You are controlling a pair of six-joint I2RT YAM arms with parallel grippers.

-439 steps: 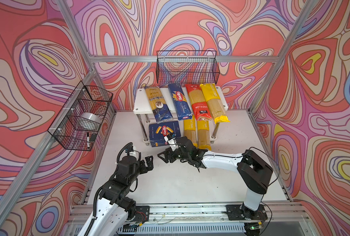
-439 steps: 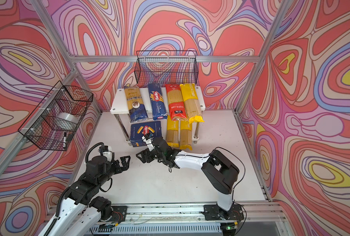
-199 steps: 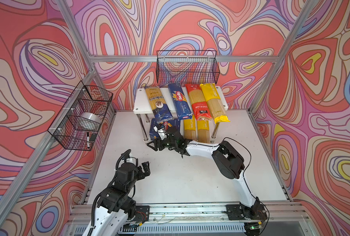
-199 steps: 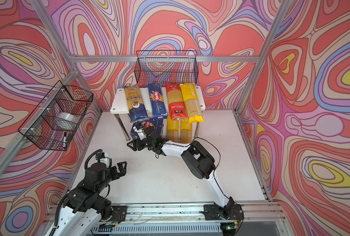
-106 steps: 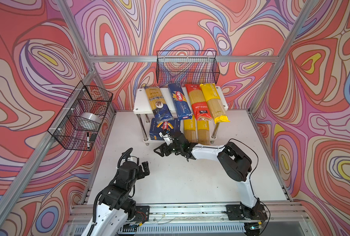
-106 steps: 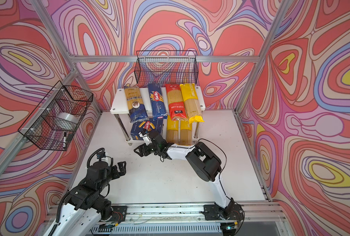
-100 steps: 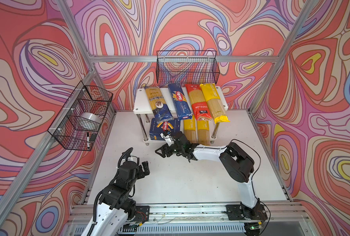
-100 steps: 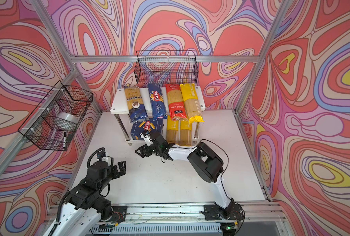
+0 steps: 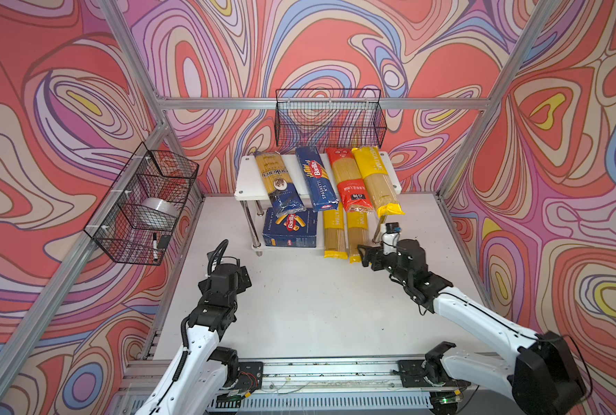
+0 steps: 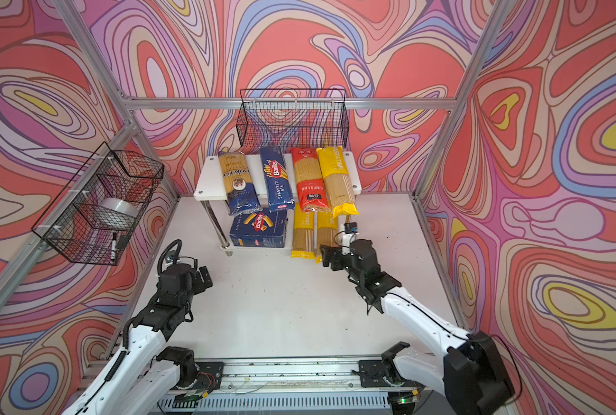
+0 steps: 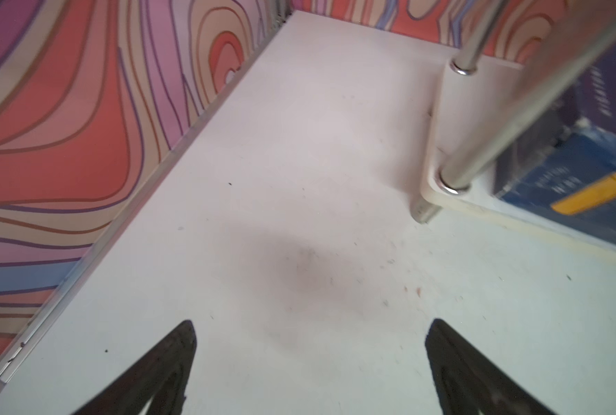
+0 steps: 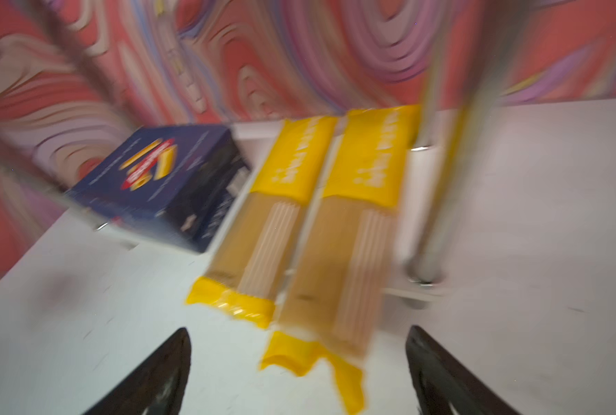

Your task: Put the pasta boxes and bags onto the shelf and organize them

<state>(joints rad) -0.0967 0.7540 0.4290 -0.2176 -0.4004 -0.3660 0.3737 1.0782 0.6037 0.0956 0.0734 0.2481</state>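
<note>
Left jaws: moving over the bare desk near its left edge; spread apart, nothing held.
Shelf: set at the desk's back edge; all seven packs are carried by it.
Upper tier: blue gold-topped bag, Spaghetti n.5 box, red bag and yellow bag are laid side by side, front ends overhanging.
Lower tier: rigatoni box is lodged at the left end of the board; two yellow bags are laid beside it, ends jutting past the front edge.
Right jaws: released and empty; withdrawn from the rigatoni box and swung rightward to face the jutting bag ends.
Change: the box has been pushed in and let go.
Meaning: placing is judged done; the arms are moving off, probably to rest.
</note>
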